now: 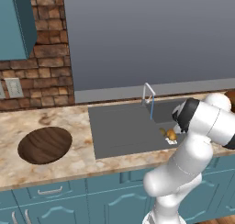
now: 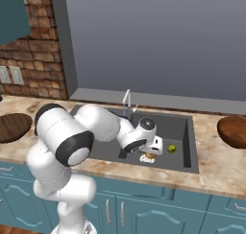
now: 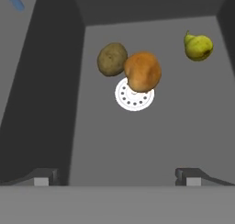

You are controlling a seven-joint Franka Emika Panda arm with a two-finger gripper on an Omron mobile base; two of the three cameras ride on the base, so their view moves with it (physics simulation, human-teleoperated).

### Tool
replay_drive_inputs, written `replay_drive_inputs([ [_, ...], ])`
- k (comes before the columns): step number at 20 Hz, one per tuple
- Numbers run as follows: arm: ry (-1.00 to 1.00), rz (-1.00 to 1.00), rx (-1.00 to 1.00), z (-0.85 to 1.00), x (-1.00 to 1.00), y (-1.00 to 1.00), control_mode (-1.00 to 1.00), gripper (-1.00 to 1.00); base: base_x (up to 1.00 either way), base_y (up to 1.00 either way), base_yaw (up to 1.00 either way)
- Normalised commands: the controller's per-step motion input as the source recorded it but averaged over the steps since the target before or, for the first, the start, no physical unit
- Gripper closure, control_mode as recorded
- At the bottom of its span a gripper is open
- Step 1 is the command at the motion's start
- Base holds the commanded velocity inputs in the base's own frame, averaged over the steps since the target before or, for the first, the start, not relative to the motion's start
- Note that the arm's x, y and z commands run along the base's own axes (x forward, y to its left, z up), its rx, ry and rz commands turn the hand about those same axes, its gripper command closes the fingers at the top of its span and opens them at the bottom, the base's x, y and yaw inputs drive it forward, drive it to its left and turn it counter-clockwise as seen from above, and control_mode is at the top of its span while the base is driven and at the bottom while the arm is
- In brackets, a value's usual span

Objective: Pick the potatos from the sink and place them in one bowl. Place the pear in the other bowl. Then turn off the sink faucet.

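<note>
Golden-orange potato (image 3: 143, 71) and olive potato (image 3: 111, 59) are seen touching above the white drain (image 3: 133, 97); gripper (image 3: 117, 176) is spread wide, empty.

Two potatos (image 3: 131, 66), one pear (image 3: 198, 46), two bowls (image 1: 45, 144), seemingly one faucet (image 1: 148, 97)

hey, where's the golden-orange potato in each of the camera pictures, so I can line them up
Left base view: the golden-orange potato lies in the sink's well, just left of the arm.
Right base view: a sliver of it shows under the hand, left of the pear.
Hand view: upper middle, overlapping the white drain.
Shared landmark: the white drain beneath it.
</note>
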Motion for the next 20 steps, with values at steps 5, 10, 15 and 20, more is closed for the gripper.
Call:
replay_drive_inputs([
  [5, -0.02, 0.0, 0.0, -0.15, 0.15, -0.11, -1.0, -1.0, 0.0, 0.0, 0.0],
  [10, -0.05, 0.0, 0.0, -0.25, 0.16, -0.07, -1.0, -1.0, 0.0, 0.0, 0.0],
  [15, -0.02, 0.0, 0.0, -0.29, 0.28, -0.01, -1.0, -1.0, 0.0, 0.0, 0.0],
  [20, -0.01, 0.01, 0.0, -0.24, 0.24, -0.12, -1.0, -1.0, 0.0, 0.0, 0.0],
])
